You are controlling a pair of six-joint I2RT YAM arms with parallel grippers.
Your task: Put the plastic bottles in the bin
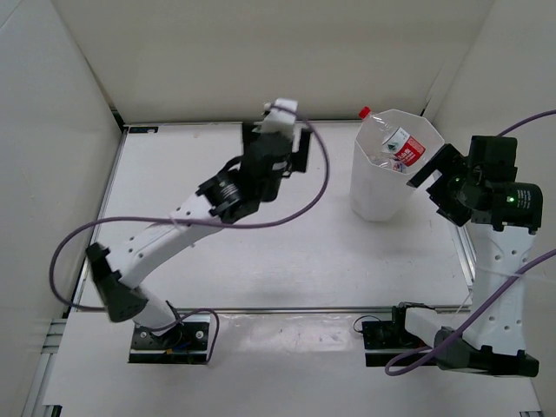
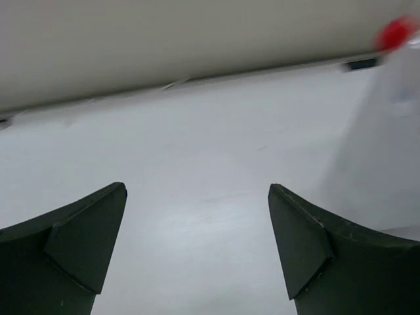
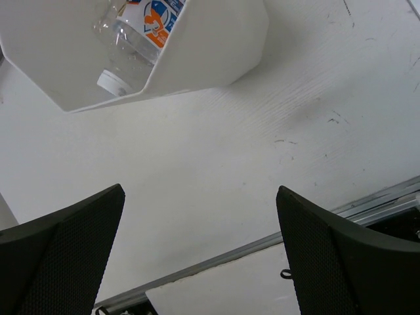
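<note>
The bin (image 1: 382, 187) is a tall white faceted tub standing at the back right of the table. Plastic bottles lie inside it: one with a red-and-white label (image 1: 406, 146) shows, and a red cap (image 1: 364, 112) pokes over the far rim. The right wrist view looks into the bin (image 3: 216, 52) at a clear bottle with an orange-blue label (image 3: 156, 21) and a white cap (image 3: 111, 80). My left gripper (image 1: 278, 130) is open and empty, left of the bin (image 2: 387, 144), with the red cap (image 2: 396, 33) blurred at that view's upper right. My right gripper (image 1: 434, 191) is open and empty, just right of the bin.
White walls enclose the table on the left, back and right. A metal rail (image 3: 230, 252) runs along the table's edge under my right gripper (image 3: 200, 190). A purple cable (image 1: 321, 187) loops over the left arm. Bare tabletop lies under my left gripper (image 2: 197, 190).
</note>
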